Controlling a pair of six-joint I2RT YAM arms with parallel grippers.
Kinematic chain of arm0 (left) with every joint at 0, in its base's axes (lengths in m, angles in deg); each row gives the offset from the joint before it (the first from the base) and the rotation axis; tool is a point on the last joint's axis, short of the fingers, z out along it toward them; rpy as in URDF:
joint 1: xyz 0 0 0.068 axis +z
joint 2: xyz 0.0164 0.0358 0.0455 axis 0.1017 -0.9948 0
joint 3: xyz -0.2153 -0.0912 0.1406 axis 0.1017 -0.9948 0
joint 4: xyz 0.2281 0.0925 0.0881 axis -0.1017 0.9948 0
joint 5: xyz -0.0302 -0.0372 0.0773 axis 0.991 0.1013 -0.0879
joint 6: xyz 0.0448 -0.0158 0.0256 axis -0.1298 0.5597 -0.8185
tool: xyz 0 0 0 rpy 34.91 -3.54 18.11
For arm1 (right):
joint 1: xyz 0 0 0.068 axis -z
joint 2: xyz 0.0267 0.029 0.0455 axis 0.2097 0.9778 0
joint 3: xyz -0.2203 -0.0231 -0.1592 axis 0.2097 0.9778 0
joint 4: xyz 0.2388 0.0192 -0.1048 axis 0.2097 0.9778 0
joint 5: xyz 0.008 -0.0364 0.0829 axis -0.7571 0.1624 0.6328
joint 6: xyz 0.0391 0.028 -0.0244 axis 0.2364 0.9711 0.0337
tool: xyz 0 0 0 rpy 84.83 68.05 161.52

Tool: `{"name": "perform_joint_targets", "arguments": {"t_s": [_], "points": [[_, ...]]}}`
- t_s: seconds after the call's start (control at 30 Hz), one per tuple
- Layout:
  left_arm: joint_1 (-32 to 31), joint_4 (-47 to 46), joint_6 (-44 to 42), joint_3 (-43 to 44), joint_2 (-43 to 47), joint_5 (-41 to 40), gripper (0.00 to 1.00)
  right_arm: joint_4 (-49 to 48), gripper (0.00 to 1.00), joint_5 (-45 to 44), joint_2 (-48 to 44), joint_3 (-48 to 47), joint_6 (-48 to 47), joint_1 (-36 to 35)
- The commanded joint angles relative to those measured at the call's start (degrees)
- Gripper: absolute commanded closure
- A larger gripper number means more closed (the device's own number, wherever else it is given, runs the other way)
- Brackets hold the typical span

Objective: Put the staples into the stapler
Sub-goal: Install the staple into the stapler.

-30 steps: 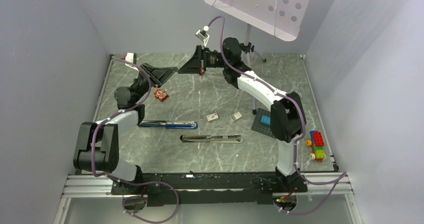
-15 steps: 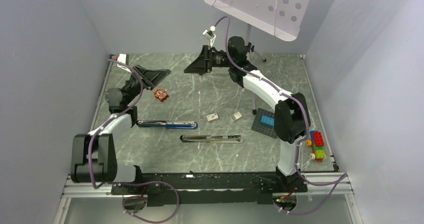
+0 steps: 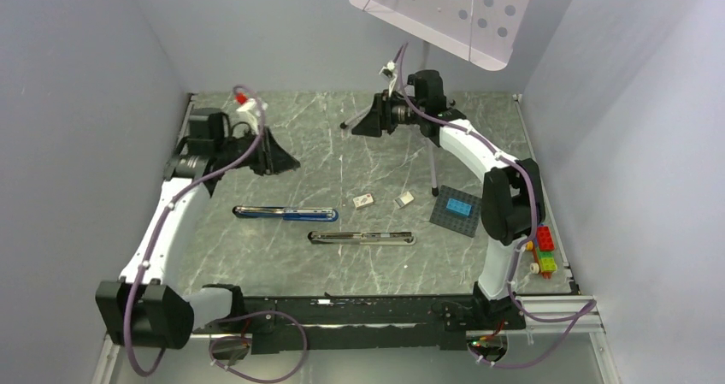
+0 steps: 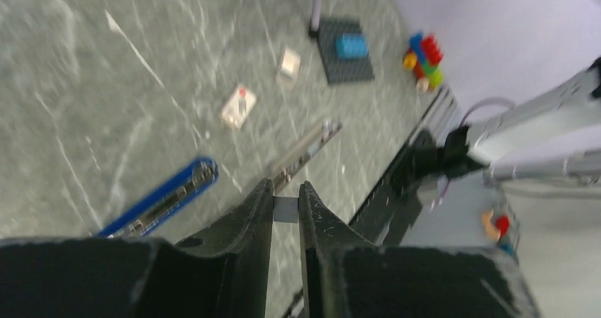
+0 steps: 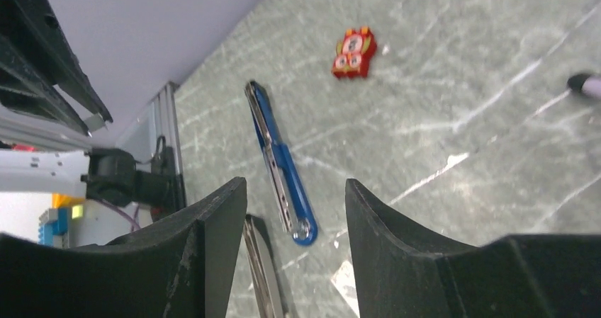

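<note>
Left wrist view: left gripper (image 4: 286, 190) pinches the staples (image 4: 285, 210) between its fingertips — right gripper (image 5: 294, 190), fingers spread, holds nothing, well apart from the blue stapler (image 5: 280, 166).

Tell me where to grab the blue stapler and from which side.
Probably the middle of the blue stapler, coming from straight above and closing across its narrow width: it lies flat and opened out, long and thin.
</note>
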Motion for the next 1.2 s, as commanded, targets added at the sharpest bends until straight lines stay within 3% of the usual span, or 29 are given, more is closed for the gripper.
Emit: {"name": "perform_joint_targets", "arguments": {"t_s": [0.0, 0.17, 0.4, 0.83, 1.0, 1.17], "points": [[-7.9, 28.1, -23.6, 6.9, -6.4, -6.0, 0.78, 4.9, 0.43, -0.2, -5.3, 3.1, -8.4, -0.7], [-16.6, 35.8, -33.4, 14.0, -16.7, -13.5, 0.78, 7.9, 0.43, 0.0, -7.7, 7.0, -12.2, 0.1], [-23.1, 31.0, -42.5, 14.1, -22.0, -17.6, 0.78, 12.2, 0.43, -0.2, -10.3, 10.6, -17.5, 1.1], [-23.5, 12.2, -55.7, 4.1, -24.2, -16.9, 0.77, 8.4, 0.44, 4.3, -14.3, 20.8, -24.8, 1.8], [-23.6, 9.2, -60.4, 2.8, -25.8, -17.0, 0.77, 3.6, 0.42, 9.5, -14.7, 25.2, -28.1, 1.8], [-23.5, 11.5, -63.9, 5.3, -30.5, -17.8, 0.77, 6.7, 0.41, 11.8, -10.9, 22.9, -32.8, 1.7]]}}
